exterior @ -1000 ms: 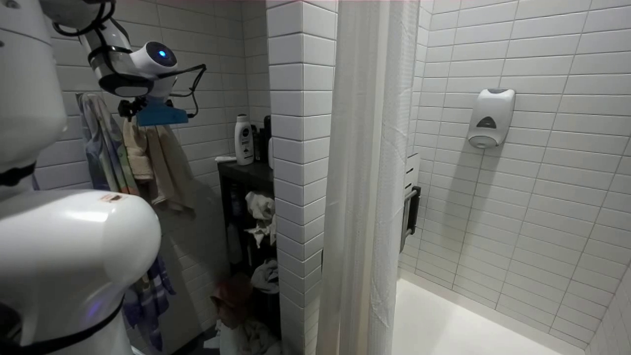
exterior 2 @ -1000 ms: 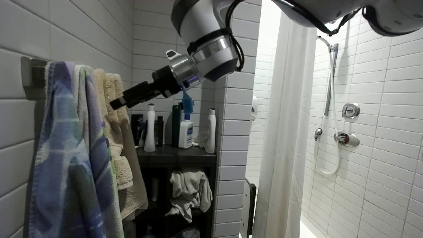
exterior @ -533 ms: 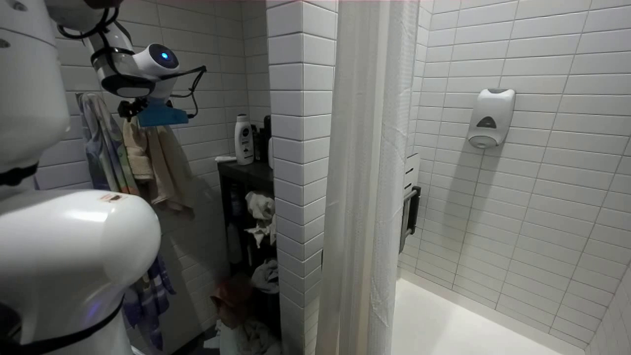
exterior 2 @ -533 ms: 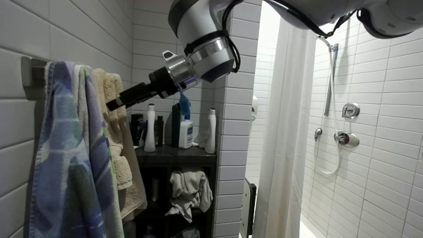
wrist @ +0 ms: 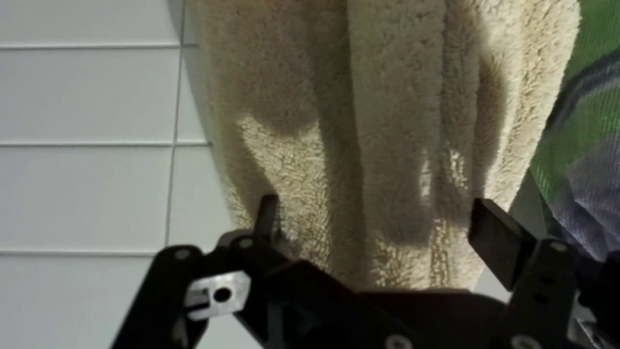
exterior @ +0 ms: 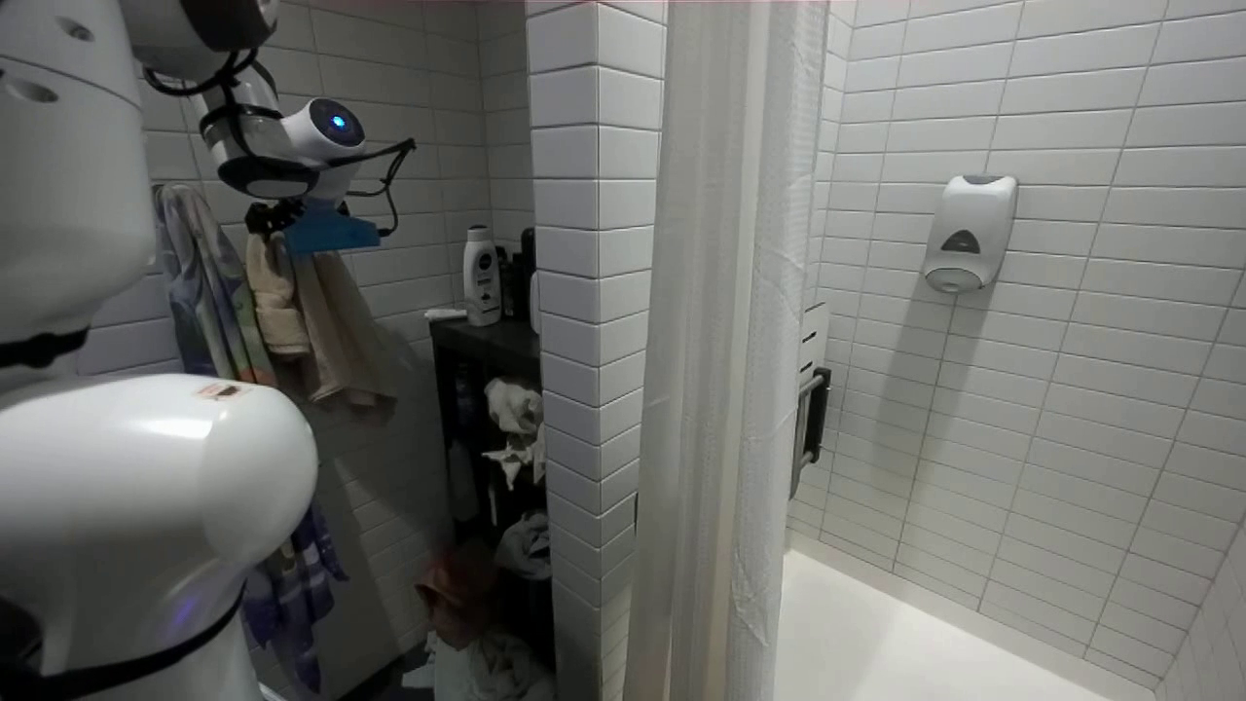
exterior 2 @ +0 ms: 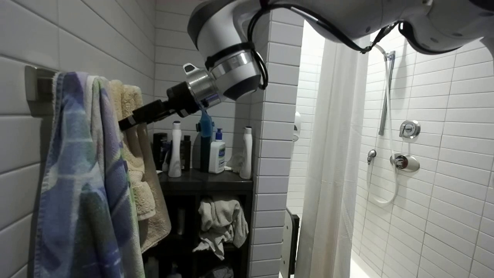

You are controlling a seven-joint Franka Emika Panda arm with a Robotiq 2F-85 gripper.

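One end effector [wrist: 373,218], two fingers [wrist: 501,242] spread wide, near beige towel [wrist: 397,135]; three white bottles [exterior 2: 217,156] on black shelf [exterior 2: 204,186].

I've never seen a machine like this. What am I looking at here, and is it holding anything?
The machine is a single robot arm, with black fingers at its end. Two pictures come from cameras standing outside it; the third comes from its wrist, looking past the fingers at a beige towel. The fingers stand wide apart, so nothing is clamped; whether they brush the towel is hard to tell. A colourful towel hangs alongside. Nearby, bottles stand on a dark shelf unit, with crumpled cloth spilling from a compartment below.
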